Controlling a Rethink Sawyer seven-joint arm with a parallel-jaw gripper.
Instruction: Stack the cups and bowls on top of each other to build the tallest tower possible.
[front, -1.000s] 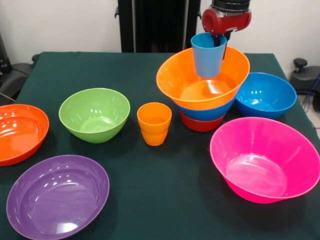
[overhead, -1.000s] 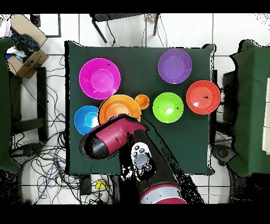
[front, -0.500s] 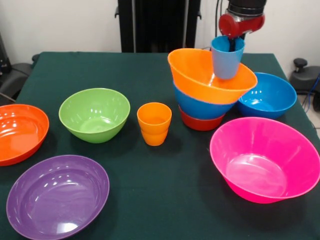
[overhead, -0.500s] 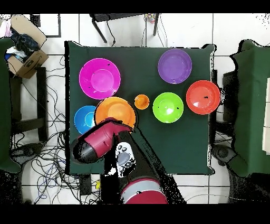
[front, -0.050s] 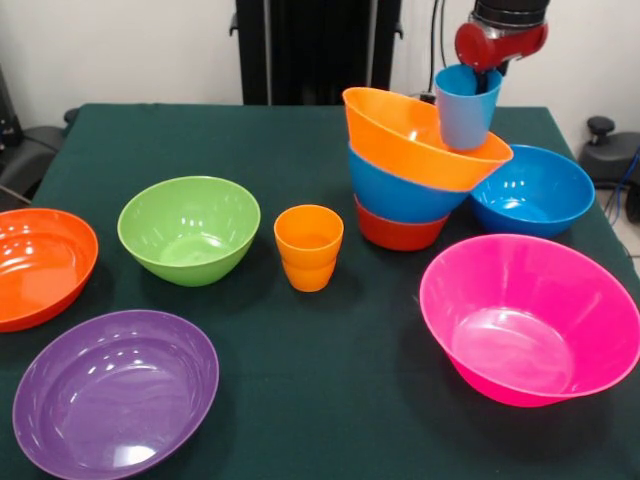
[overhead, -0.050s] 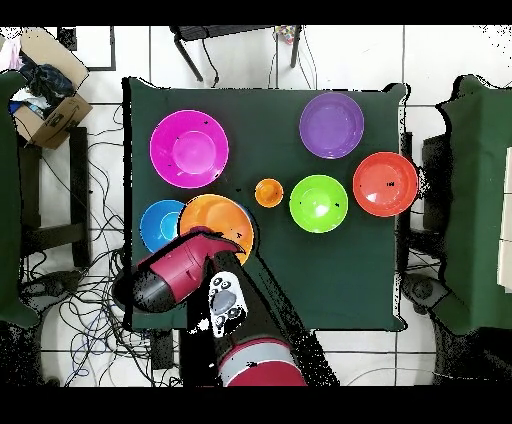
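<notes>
While the pincer (front, -0.050s: 470, 88) grips the single light blue cup (front, -0.050s: 466, 105) by its rim, one finger inside, the cup hangs against the tilted orange bowl (front, -0.050s: 410, 135) topping the three-bowl tower (front, -0.050s: 405, 190), above a blue and a red-orange bowl. Five more bowls stand singly on the table (front, -0.050s: 330, 380): blue (front, -0.050s: 530, 190), pink (front, -0.050s: 530, 318), green (front, -0.050s: 189, 229), purple (front, -0.050s: 115, 390), red-orange (front, -0.050s: 40, 265). An orange cup sits mid-table.
</notes>
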